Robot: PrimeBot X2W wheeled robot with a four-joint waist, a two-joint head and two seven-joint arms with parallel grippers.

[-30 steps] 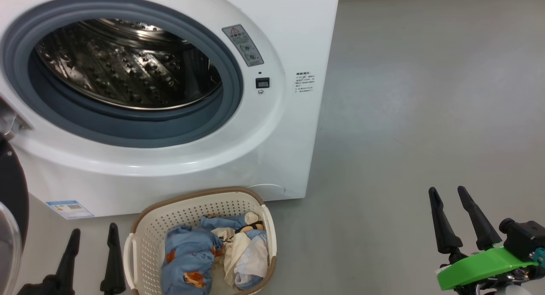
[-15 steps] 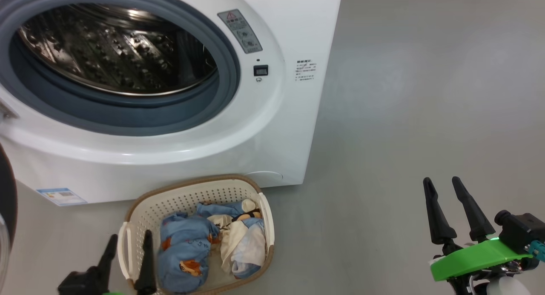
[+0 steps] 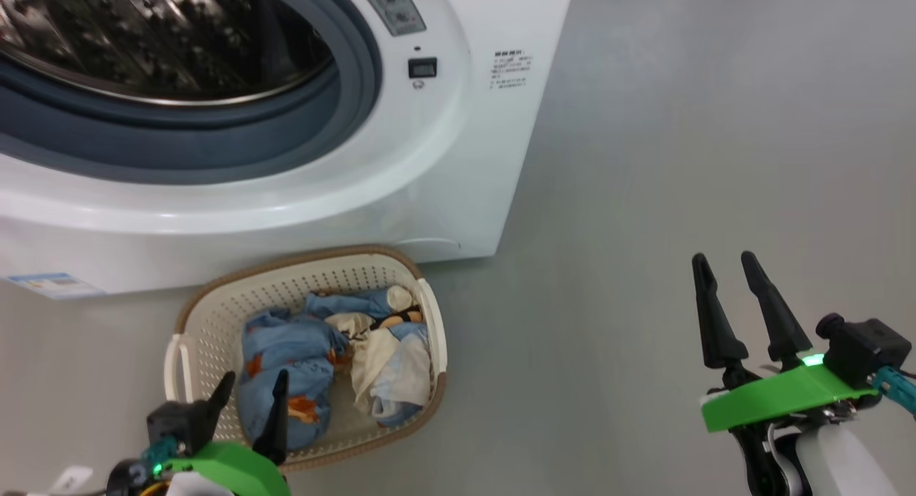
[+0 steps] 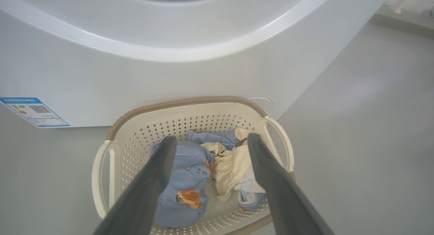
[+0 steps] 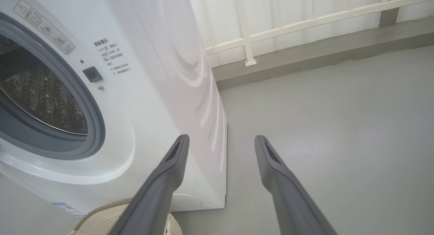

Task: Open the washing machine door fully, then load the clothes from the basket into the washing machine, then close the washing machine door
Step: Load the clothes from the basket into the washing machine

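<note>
**A:** Where are the clothes?

**B:** The clothes (image 3: 336, 349) lie heaped in the basket (image 3: 300, 260). A light blue garment with orange prints is on its left side, and cream and pale cloth is bunched on its right.

**A:** And the basket itself?

**B:** It is on the floor (image 3: 644, 159), just in front of the washing machine (image 3: 429, 195). Its far brown rim is close under the lower right corner of the machine's front. I cannot tell whether rim and machine touch.

**A:** How does the machine's mouth look?

**B:** Uncovered. The steel drum (image 3: 143, 31) shows inside the grey-blue gasket (image 3: 215, 134). A blue label sticker (image 3: 50, 284) sits low on the front, left of the basket.

**A:** What about the left gripper?

**B:** The left gripper (image 3: 254, 376) is at the basket's near left part, fingers spread wide and holding nothing. In the left wrist view its two fingers frame the heap, the blue garment by one and the cream cloth by the other. I cannot tell whether the tips touch the cloth.

**A:** And the right one?

**B:** The right gripper (image 3: 723, 260) is well apart to the right, over bare floor, fingers likewise parted and empty. Its wrist view looks along the machine's right side toward a white railing (image 5: 305, 21) at the floor's far edge.
</note>
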